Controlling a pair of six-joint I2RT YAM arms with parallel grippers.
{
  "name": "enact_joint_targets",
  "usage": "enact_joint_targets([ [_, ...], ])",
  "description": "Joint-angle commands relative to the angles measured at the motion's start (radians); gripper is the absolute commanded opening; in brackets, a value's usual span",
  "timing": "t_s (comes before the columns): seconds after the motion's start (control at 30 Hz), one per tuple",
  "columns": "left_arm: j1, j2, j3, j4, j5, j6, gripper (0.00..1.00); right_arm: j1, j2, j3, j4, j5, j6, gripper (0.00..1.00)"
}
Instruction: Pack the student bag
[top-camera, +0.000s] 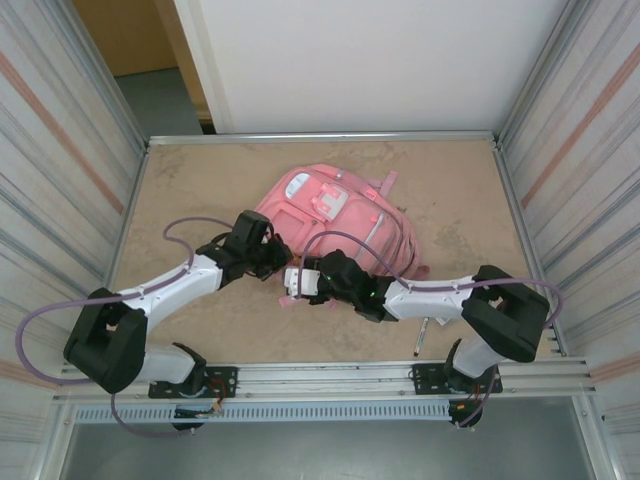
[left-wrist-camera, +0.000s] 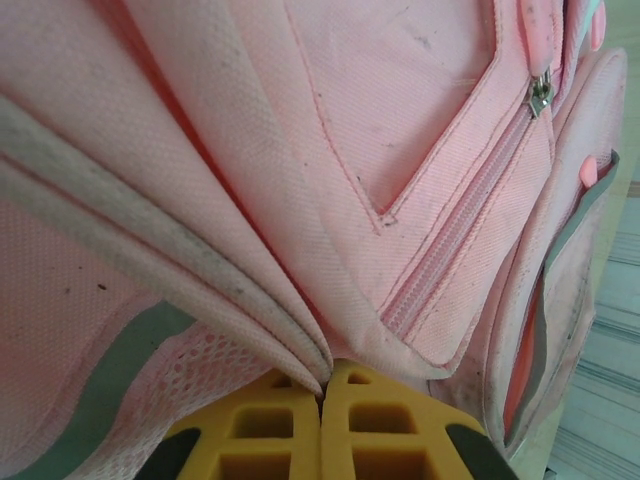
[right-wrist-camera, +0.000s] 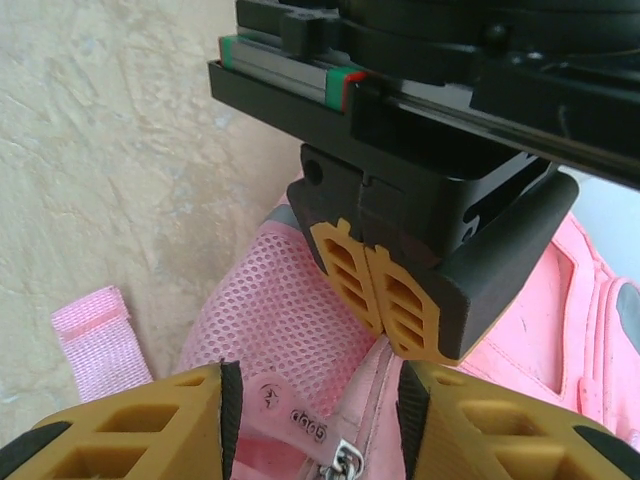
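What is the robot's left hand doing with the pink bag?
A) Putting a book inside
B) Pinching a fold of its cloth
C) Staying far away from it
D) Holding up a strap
B: the left gripper has its yellow fingers pressed together on a fold of the student bag's pink cloth.

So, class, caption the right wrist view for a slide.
Left gripper pinches the student bag while right gripper straddles its zipper pull.
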Motion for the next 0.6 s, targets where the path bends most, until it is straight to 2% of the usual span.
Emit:
enact_joint_targets([
  [0.0, -0.003, -0.031, 0.003, 0.025, 0.084, 0.010, 0.00, 0.006, 0.032, 0.005, 0.048, -0.009, -0.003, 0.45],
  [0.2, 0.006, -0.045, 0.006, 0.001, 0.083, 0.016, 0.00, 0.027, 0.037, 0.011, -0.040, -0.024, -0.026, 0.46],
  [0.33, 0.006, -0.066, -0.012, -0.014, 0.042, 0.012, 0.00, 0.025, 0.057, 0.005, 0.018, 0.064, -0.020, 0.45],
  [0.43, 0.007, -0.069, -0.034, 0.018, 0.057, -0.004, 0.00, 0.036, 0.057, 0.002, 0.101, 0.171, 0.039, 0.38],
  [0.57, 0.009, -0.072, -0.035, -0.015, 0.035, 0.005, 0.00, 0.060, 0.054, -0.014, 0.164, 0.245, 0.004, 0.20],
])
